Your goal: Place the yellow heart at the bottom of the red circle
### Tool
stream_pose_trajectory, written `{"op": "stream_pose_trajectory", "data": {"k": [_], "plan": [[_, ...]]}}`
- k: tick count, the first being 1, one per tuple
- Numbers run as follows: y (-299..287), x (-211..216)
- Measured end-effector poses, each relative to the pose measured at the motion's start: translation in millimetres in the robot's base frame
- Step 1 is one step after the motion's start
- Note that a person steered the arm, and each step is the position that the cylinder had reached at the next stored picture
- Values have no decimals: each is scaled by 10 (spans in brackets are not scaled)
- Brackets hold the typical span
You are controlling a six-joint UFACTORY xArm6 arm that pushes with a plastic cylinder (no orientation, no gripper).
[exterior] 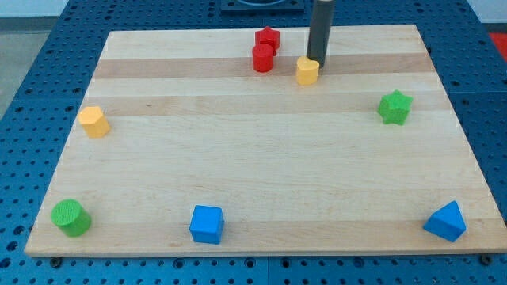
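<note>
The yellow heart (307,71) lies near the view's top centre of the wooden board. The red circle (262,58) stands just to its left, a small gap apart. A red star (268,38) touches the red circle from the view's top. My tip (315,61) comes down at the heart's top right edge, touching or nearly touching it. The heart is to the right of the red circle and slightly lower.
A yellow hexagon block (94,122) sits at the left edge. A green circle (70,218) is at the bottom left, a blue cube (207,224) at the bottom centre, a blue triangle block (445,221) at the bottom right, and a green star (394,107) at the right.
</note>
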State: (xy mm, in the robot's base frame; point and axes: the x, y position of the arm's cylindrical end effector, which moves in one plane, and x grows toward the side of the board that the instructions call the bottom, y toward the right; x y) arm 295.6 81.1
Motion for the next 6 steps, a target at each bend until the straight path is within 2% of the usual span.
{"op": "stream_pose_trajectory", "data": {"k": [1,2,3,4,6], "plan": [[45,0],[417,0],[552,101],[314,241],[1,265]]}}
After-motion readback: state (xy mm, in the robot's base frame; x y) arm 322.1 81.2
